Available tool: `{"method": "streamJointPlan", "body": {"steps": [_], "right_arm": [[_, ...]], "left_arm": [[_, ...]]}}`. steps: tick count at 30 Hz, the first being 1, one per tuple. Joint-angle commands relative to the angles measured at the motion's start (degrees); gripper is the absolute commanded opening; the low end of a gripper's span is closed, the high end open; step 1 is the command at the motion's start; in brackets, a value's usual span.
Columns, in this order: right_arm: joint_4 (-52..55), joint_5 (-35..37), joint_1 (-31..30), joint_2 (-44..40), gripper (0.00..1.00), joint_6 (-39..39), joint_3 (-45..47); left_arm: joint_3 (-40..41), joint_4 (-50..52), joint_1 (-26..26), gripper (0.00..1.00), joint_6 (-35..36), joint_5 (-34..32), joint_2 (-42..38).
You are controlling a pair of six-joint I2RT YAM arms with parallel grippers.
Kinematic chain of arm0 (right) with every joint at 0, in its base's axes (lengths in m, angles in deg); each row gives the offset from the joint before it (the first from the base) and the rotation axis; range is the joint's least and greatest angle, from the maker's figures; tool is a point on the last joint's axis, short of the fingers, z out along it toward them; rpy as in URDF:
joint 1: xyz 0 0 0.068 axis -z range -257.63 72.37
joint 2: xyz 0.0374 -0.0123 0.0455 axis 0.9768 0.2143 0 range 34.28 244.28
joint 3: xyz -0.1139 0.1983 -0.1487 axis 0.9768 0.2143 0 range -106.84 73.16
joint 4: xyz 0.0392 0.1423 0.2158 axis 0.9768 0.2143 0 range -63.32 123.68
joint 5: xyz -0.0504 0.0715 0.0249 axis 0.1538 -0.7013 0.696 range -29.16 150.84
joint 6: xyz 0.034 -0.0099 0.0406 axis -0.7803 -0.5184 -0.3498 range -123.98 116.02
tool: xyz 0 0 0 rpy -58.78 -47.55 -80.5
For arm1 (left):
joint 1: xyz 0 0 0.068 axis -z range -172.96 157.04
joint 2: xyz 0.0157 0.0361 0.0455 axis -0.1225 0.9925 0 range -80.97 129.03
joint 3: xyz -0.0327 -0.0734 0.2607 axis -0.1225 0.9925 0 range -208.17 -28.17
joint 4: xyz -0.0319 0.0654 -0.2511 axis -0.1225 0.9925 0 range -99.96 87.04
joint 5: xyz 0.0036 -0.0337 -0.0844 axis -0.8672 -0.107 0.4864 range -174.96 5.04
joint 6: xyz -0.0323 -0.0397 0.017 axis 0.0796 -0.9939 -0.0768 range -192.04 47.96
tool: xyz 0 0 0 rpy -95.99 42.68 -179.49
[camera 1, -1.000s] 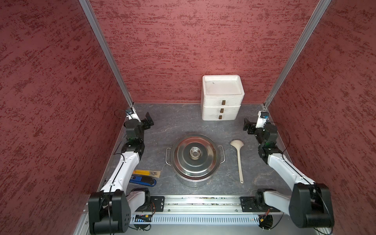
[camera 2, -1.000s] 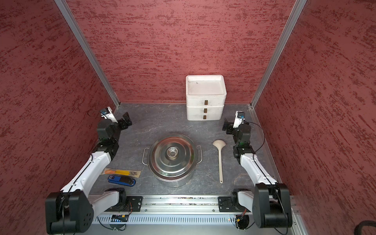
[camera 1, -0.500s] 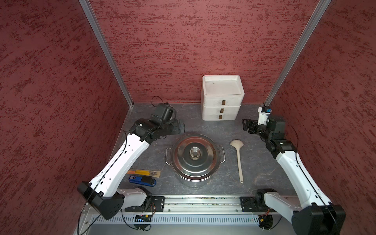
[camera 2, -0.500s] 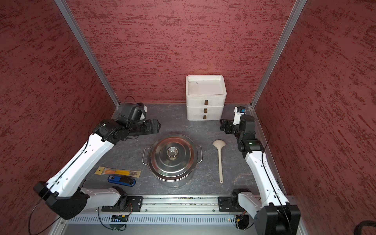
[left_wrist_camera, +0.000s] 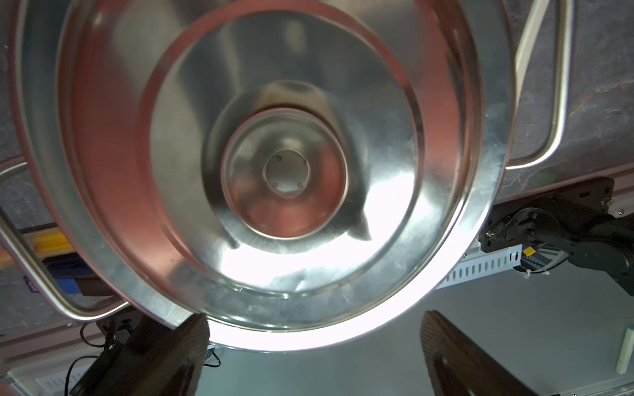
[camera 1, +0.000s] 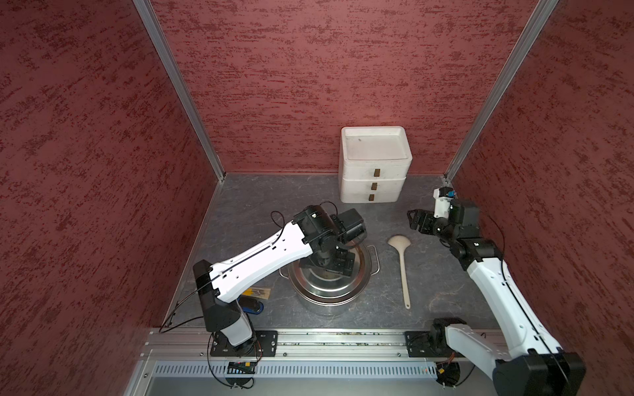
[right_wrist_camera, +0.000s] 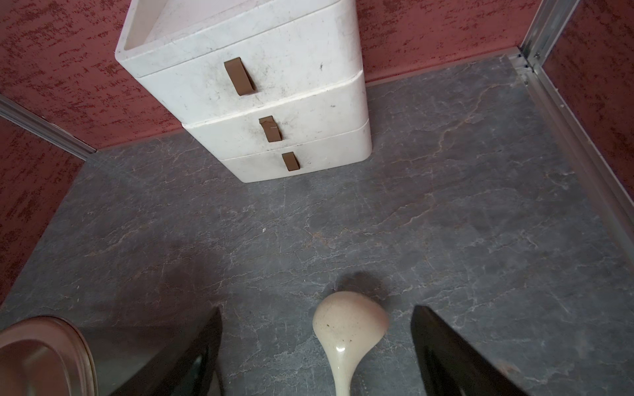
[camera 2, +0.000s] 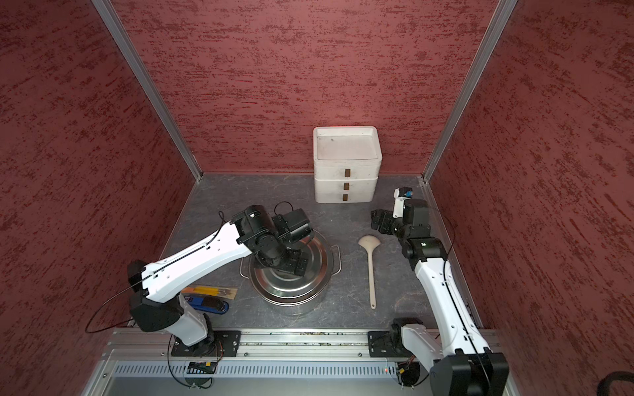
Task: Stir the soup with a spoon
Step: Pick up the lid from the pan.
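The cream-white spoon [camera 1: 402,264] [camera 2: 371,271] lies flat on the grey table to the right of the steel pot [camera 1: 329,291] [camera 2: 291,288], its bowl pointing to the back. A steel lid [left_wrist_camera: 429,192] covers the pot, so the soup is hidden. My left gripper [camera 1: 327,269] [camera 2: 284,267] [left_wrist_camera: 314,319] hangs open just above the lid, pointing down, with the knob [left_wrist_camera: 286,171] in the wrist view. My right gripper [camera 1: 413,221] [camera 2: 375,219] [right_wrist_camera: 315,315] stands open above the table behind the spoon's bowl [right_wrist_camera: 348,327], holding nothing.
A white stack of three drawers [camera 1: 374,171] [right_wrist_camera: 274,103] stands against the back wall. A yellow-and-brown packet [camera 2: 212,291] and a blue-and-black tool [camera 2: 209,303] lie at the front left, partly under my left arm. Red walls close in three sides; a metal rail [camera 1: 326,343] runs along the front.
My left arm has swung from the left wall to above the pot lid. My right arm has risen and leaned in toward the spoon's bowl, and its jaws have narrowed slightly.
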State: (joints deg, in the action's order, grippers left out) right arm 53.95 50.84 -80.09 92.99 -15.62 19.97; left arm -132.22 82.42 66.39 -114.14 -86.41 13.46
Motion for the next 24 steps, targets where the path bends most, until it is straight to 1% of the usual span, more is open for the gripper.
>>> {"method": "streamJointPlan", "body": {"steps": [1, 12, 21, 24], "right_arm": [[1.59, 0.35, -0.36, -1.47, 0.91, -0.4, 0.29], [2.34, 2.92, -0.42, -5.02, 0.89, -1.19, 2.11], [1.67, 4.23, -0.38, -5.22, 0.87, -3.22, 3.58], [1.65, 4.74, -0.41, -4.81, 0.86, -3.07, 3.38]], "left_arm": [[-1.9, 7.0, -2.12, 0.97, -1.52, -0.74, -0.06], [-3.81, 4.76, -7.13, 0.94, 6.49, -0.29, 5.51], [-6.9, 4.15, -8.29, 0.9, 11.0, 1.8, 10.52], [-6.81, 4.36, -8.54, 0.86, 11.49, 2.33, 11.07]]}}
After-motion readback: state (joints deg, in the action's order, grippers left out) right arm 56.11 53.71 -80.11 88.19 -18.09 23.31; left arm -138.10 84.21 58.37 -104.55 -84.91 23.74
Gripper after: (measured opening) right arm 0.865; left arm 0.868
